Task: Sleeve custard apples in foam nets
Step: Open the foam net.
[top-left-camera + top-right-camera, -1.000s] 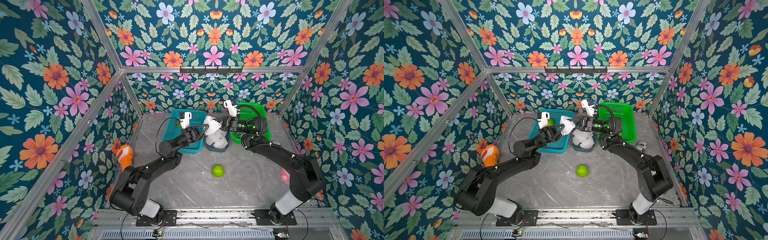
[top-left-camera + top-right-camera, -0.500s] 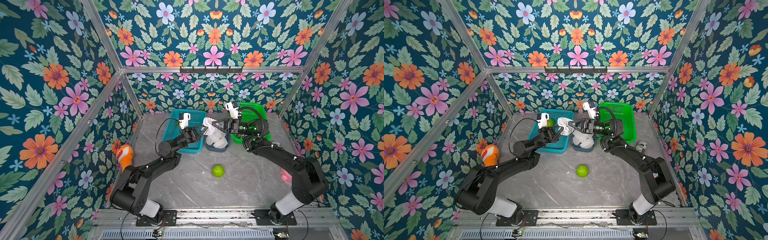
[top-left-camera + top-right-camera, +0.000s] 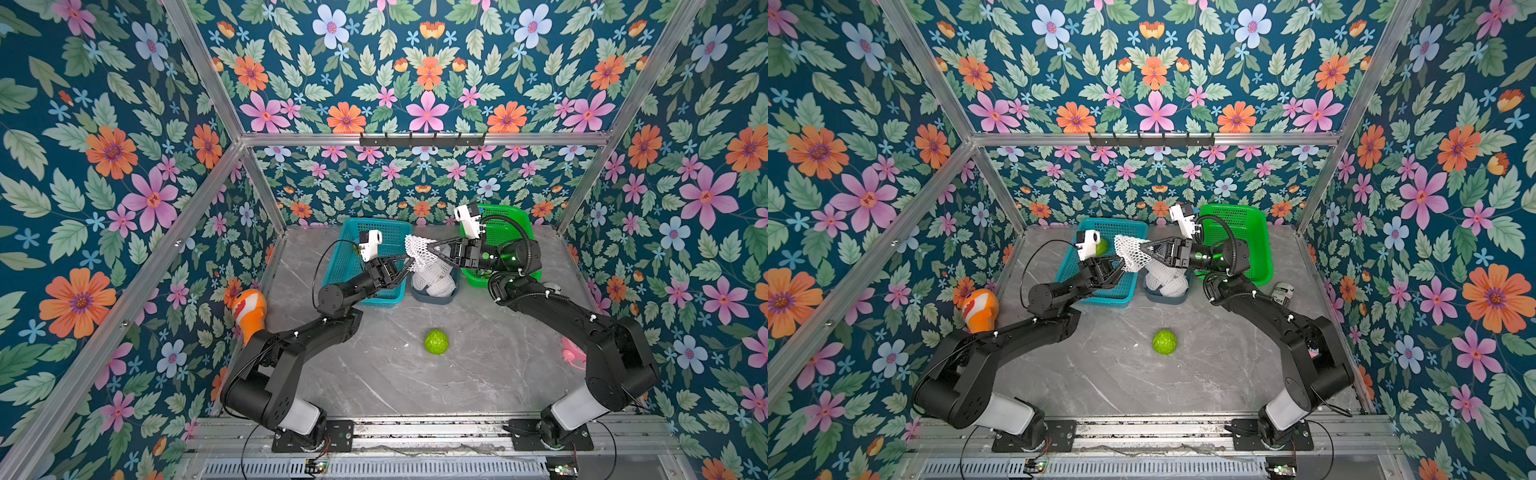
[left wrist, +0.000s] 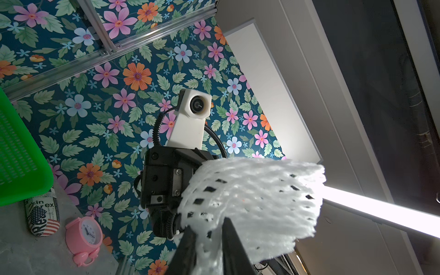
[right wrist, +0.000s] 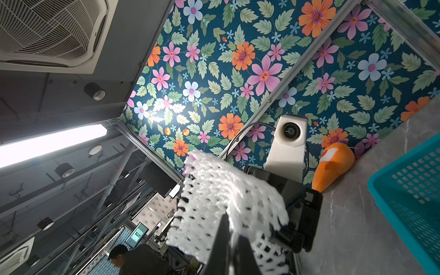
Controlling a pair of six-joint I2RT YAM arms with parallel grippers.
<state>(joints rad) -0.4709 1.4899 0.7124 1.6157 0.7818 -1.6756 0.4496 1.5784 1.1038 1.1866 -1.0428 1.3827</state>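
Note:
A white foam net (image 3: pixel 417 249) (image 3: pixel 1127 251) hangs stretched in the air between my two grippers, above a small grey bin (image 3: pixel 432 297). My left gripper (image 3: pixel 410 260) (image 4: pixel 208 225) is shut on one edge of the mesh (image 4: pixel 257 197). From the opposite side my right gripper (image 3: pixel 429 248) (image 5: pixel 232 226) pinches the other edge (image 5: pixel 214 197). More foam nets (image 3: pixel 1167 276) lie piled in the bin. One custard apple (image 3: pixel 436 341) (image 3: pixel 1164 342) sits alone on the marble table, nearer the front. Another custard apple (image 3: pixel 1101 246) lies in the teal basket.
The teal basket (image 3: pixel 376 232) stands at the back, left of the bin, and a green basket (image 3: pixel 505 220) to its right. An orange fish toy (image 3: pixel 249 305) is by the left wall. A pink alarm clock (image 4: pixel 83 234) and a printed can (image 3: pixel 1281 293) are by the right wall.
The held net has shifted slightly left and up between the grippers. The left fingers have re-closed on its edge. Both arms stay nearly where they were.

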